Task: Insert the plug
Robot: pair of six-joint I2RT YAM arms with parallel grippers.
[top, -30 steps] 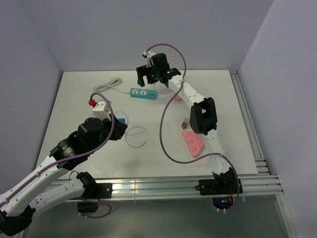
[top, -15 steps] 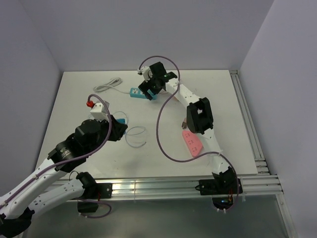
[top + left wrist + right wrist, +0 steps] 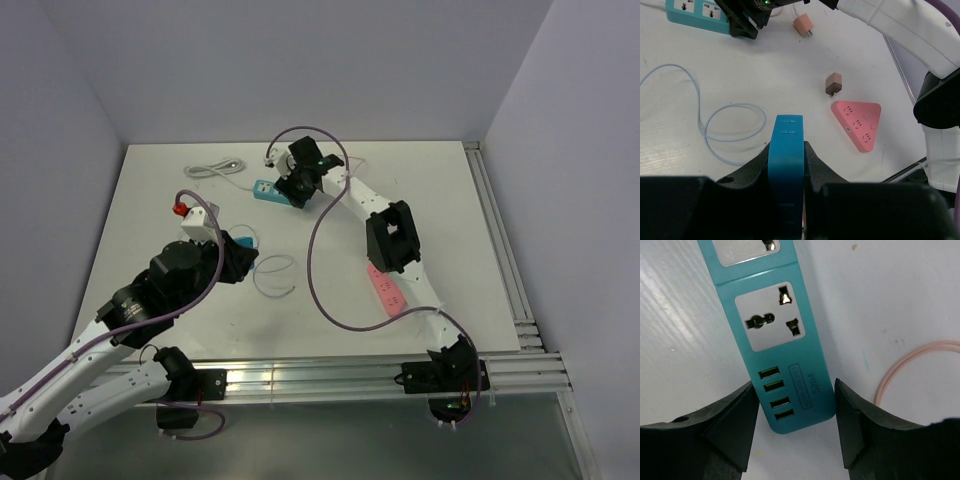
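L gripper (image 3: 786, 161) was clamped on the blue plug (image 3: 785, 132) at near-left of the table (image 3: 450, 190), well apart from the teal power strip (image 3: 772, 335) at far centre. A pale cable loop (image 3: 720, 125) lay between them. R gripper (image 3: 792, 390) sat w/ fingers apart, straddling the strip's USB end. My read: R should pinch to steady the strip, then L brings the plug square over a socket. Mid-table looked open. The pink socket block (image 3: 860, 122) and the edge rail (image 3: 505, 270) crowded the right.
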